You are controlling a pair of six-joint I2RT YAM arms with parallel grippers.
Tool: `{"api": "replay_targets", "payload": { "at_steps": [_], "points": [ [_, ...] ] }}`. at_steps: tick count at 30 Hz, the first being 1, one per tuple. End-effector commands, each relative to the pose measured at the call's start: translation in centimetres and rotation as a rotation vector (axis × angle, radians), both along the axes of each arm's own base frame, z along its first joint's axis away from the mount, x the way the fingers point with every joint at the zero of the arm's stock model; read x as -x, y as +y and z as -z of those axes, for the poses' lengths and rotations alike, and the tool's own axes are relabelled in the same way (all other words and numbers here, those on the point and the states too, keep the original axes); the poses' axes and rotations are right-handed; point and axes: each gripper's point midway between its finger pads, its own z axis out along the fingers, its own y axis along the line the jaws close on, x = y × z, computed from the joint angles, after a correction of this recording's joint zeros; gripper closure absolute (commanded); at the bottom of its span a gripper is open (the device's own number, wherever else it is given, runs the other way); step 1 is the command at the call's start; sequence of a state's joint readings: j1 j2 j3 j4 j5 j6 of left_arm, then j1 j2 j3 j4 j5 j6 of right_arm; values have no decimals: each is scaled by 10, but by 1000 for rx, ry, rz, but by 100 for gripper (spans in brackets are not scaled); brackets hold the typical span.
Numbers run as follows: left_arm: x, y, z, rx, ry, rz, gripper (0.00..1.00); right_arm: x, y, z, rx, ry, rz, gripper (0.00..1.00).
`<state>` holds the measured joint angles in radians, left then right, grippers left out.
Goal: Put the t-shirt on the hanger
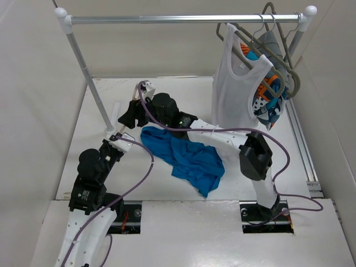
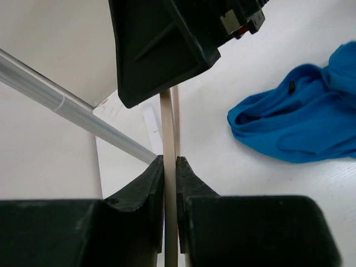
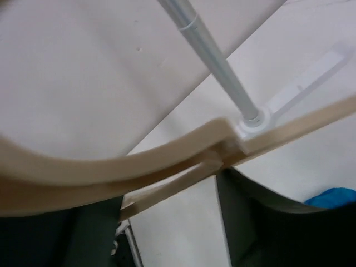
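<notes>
The blue t-shirt (image 1: 186,158) lies crumpled on the white table, mid-table. It also shows in the left wrist view (image 2: 300,128), and a corner of it in the right wrist view (image 3: 334,197). The beige hanger (image 2: 169,133) runs as a thin bar through my left gripper (image 2: 170,167), which is shut on it. In the right wrist view the hanger (image 3: 139,161) lies across my right gripper (image 3: 169,183), whose jaws stand wide apart around it. In the top view both grippers, left (image 1: 118,139) and right (image 1: 127,115), meet left of the t-shirt. They partly hide the hanger there.
The rack's slanted left pole (image 1: 89,78) stands just beside both grippers (image 3: 217,61). A white tank top (image 1: 236,94), a patterned garment (image 1: 270,97) and grey hangers (image 1: 278,39) hang on the rail at back right. The right arm (image 1: 222,139) reaches across over the t-shirt.
</notes>
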<state>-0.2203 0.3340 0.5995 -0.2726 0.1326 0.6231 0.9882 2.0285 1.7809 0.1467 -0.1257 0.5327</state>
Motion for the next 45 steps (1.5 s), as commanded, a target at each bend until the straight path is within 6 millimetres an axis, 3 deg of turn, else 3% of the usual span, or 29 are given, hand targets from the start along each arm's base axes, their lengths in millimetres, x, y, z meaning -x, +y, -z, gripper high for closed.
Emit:
{"api": "replay_targets", "payload": {
  "at_steps": [1, 5, 7, 11, 13, 14, 17, 19, 23, 27, 30, 35, 36, 38, 40, 42, 43, 44, 45],
  "points": [
    [9, -24, -27, -30, -132, 164, 100, 7, 13, 10, -19, 41, -12, 38],
    [14, -27, -20, -31, -108, 187, 100, 8, 5, 11, -20, 38, 6, 69],
    [15, -30, -17, -39, -99, 208, 100, 9, 3, 13, -15, 42, 6, 90],
    [23, -42, -15, -21, -78, 282, 99, 15, 0, 29, 27, 32, -20, 100],
    [29, -52, -13, 7, -44, 335, 75, 12, -4, 37, 48, 23, -25, 100],
    [32, -56, -11, 10, -35, 361, 72, 9, -9, 36, 51, 13, -28, 100],
    [44, -68, -15, 86, -1, 427, 42, 8, -21, 42, 93, -38, -38, 100],
    [46, -71, -22, 135, 3, 432, 25, -7, -41, 44, 135, -99, -13, 100],
    [51, -76, -41, 253, 2, 434, 1, -18, -72, 46, 195, -210, -58, 100],
    [51, -75, -64, 355, -15, 399, 1, -23, -101, 47, 246, -295, -72, 100],
    [40, -71, -65, 399, 11, 348, 5, -22, -114, 34, 272, -391, -103, 100],
    [22, -66, -45, 426, 107, 261, 35, -9, -137, 21, 342, -462, -169, 100],
    [17, -66, -40, 434, 132, 244, 44, -9, -143, 7, 338, -505, -175, 100],
    [13, -66, -36, 444, 154, 229, 51, -2, -151, 5, 352, -508, -207, 100],
    [11, -67, -38, 468, 158, 227, 53, 0, -163, -9, 366, -546, -210, 100],
    [10, -68, -42, 482, 148, 230, 53, 1, -184, 0, 433, -512, -212, 100],
    [9, -68, -39, 482, 148, 230, 53, 4, -192, -14, 458, -565, -213, 100],
    [10, -70, -39, 482, 151, 242, 53, -1, -205, -13, 513, -564, -185, 100],
    [7, -71, -31, 480, 173, 236, 53, 7, -219, 1, 591, -515, -209, 100]
  ]
}}
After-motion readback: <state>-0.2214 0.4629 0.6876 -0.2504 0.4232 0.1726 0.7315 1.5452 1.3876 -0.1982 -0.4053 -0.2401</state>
